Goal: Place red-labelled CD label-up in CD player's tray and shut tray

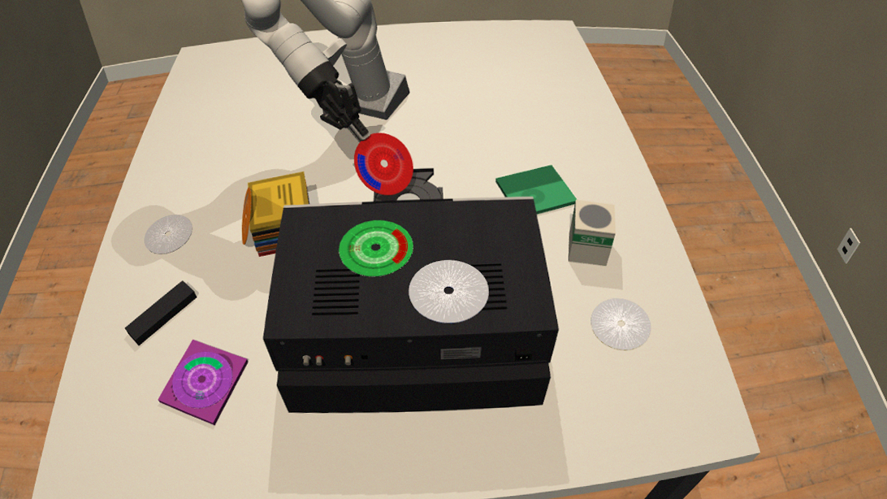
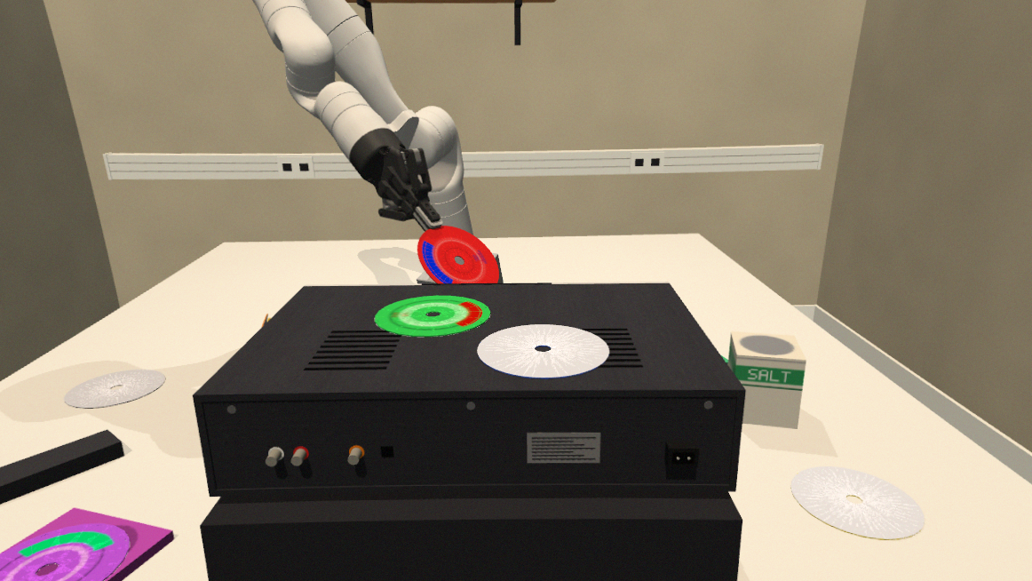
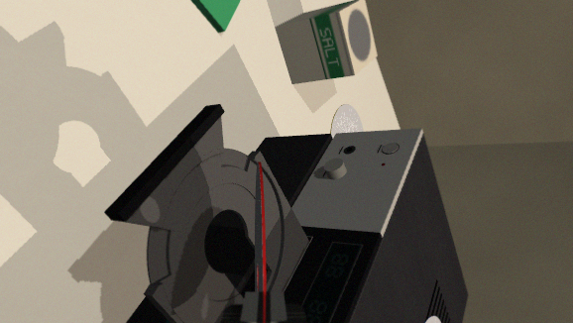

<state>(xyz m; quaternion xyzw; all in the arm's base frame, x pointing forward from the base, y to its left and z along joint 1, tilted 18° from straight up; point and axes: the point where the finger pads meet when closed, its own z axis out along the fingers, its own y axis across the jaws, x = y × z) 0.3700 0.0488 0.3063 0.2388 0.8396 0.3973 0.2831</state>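
Note:
My gripper point(image 1: 360, 128) point(image 2: 431, 217) is shut on the edge of the red-labelled CD point(image 1: 380, 165) point(image 2: 458, 259). The CD hangs tilted, red label towards the top and exterior views, just above the open tray point(image 1: 427, 186) behind the black CD player point(image 1: 534, 297) point(image 2: 469, 447). In the wrist view the CD point(image 3: 263, 223) shows edge-on as a thin red line over the tray's round recess point(image 3: 183, 238), with the player's grey front panel point(image 3: 357, 193) to the right. A green-labelled CD point(image 1: 374, 251) point(image 2: 432, 315) and a white disc point(image 1: 448, 295) point(image 2: 543, 353) lie on the player's top.
A yellow stack of CD cases point(image 1: 277, 204) stands left of the tray, a green case point(image 1: 536, 188) to its right. A salt box point(image 1: 592, 232) point(image 2: 766, 378) point(image 3: 322, 47), white discs point(image 1: 167, 233) point(image 1: 620, 323), a black bar point(image 1: 160, 311) and a purple case point(image 1: 203, 380) lie around the player.

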